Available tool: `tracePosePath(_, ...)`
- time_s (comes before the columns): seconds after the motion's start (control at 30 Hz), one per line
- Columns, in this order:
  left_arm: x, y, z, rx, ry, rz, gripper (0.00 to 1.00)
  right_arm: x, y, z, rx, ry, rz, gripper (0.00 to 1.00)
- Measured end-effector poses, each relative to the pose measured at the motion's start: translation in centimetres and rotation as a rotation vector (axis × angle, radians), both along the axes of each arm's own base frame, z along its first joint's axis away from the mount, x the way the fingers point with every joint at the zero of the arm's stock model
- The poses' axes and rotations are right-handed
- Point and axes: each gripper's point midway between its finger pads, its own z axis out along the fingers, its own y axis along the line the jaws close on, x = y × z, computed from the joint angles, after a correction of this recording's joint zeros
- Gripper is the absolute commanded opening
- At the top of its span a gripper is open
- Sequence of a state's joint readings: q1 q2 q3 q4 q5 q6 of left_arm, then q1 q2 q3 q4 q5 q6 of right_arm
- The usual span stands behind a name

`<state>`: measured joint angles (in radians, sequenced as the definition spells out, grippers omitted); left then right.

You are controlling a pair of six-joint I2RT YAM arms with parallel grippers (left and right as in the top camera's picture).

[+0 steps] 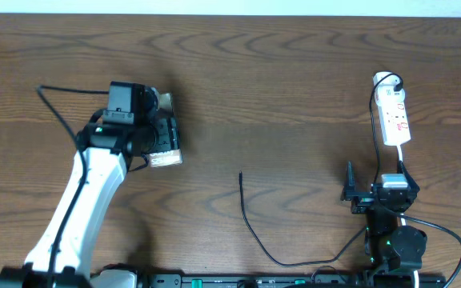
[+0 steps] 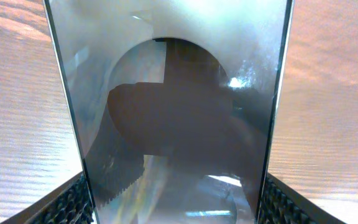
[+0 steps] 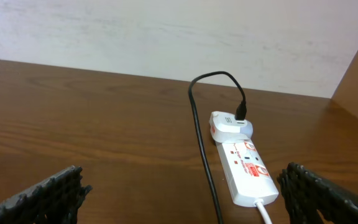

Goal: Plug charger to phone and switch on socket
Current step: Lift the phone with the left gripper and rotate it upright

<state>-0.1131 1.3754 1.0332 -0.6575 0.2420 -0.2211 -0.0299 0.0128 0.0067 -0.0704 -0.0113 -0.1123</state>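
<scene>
My left gripper (image 1: 160,132) is shut on the phone (image 1: 166,158) at the table's left. In the left wrist view the glossy dark phone (image 2: 179,112) fills the space between the two fingers (image 2: 176,208). The charger cable (image 1: 250,228) runs from a white adapter (image 1: 386,80) on the socket (image 1: 395,118), past my right arm, and ends in a free plug tip (image 1: 241,174) at mid-table. My right gripper (image 1: 372,194) is open and empty, just short of the socket. The right wrist view shows the socket (image 3: 244,171), the cable (image 3: 201,143) and the open fingers (image 3: 185,199).
The socket's white cord (image 3: 265,211) leaves its near end toward my right gripper. A pale wall (image 3: 166,31) rises behind the table's far edge. A thin black arm cable (image 1: 58,108) loops out at the left arm.
</scene>
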Motion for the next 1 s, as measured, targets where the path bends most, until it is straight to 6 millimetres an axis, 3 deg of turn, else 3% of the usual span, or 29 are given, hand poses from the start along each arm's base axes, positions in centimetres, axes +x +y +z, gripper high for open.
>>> tracePosePath(0.27, -0.7, -2.4, 3.7, -0.281, 0.002, 0.177, 0.07, 0.0, 0.0, 0.0, 0.0, 0.0, 0.0, 0.99)
tracePosePath(0.5, -0.8, -4.3, 6.7, -0.634, 0.11, 0.315, 0.07, 0.0, 0.0, 0.0, 0.0, 0.0, 0.0, 0.99)
tracePosePath(0.8, -0.7, -2.0, 10.2, -1.001, 0.249, 0.456, 0.07, 0.0, 0.0, 0.0, 0.0, 0.0, 0.0, 0.99)
tracePosePath(1.0, -0.8, -0.7, 11.4, -1.156, 0.358, 0.58, 0.08, 0.0, 0.0, 0.0, 0.0, 0.0, 0.0, 0.99)
